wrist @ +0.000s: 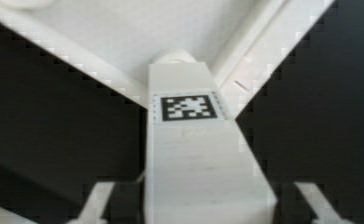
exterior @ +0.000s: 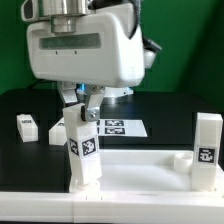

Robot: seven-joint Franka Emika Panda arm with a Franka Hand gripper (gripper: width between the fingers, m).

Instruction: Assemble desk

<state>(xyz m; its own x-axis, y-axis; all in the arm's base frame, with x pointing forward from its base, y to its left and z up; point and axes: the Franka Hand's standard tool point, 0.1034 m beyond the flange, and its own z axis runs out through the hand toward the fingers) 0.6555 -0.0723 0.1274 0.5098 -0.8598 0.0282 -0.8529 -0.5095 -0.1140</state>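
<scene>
The white desk tabletop (exterior: pixel 140 172) lies flat at the front of the black table. My gripper (exterior: pixel 82 104) is shut on a white square leg (exterior: pixel 84 150) with a black-and-white tag. The leg stands upright on the tabletop's corner at the exterior view's left. In the wrist view the leg (wrist: pixel 193 140) runs between my fingers (wrist: pixel 101 200) toward the tabletop's corner (wrist: pixel 152 35), and the socket shows just beyond its lower end. A second leg (exterior: pixel 207 150) stands upright at the tabletop's corner on the exterior view's right.
A loose leg (exterior: pixel 27 125) lies on the table at the exterior view's left, and another white piece (exterior: pixel 57 131) lies partly behind the held leg. The marker board (exterior: pixel 118 127) lies behind my gripper. A long white bar (exterior: pixel 110 208) runs along the front.
</scene>
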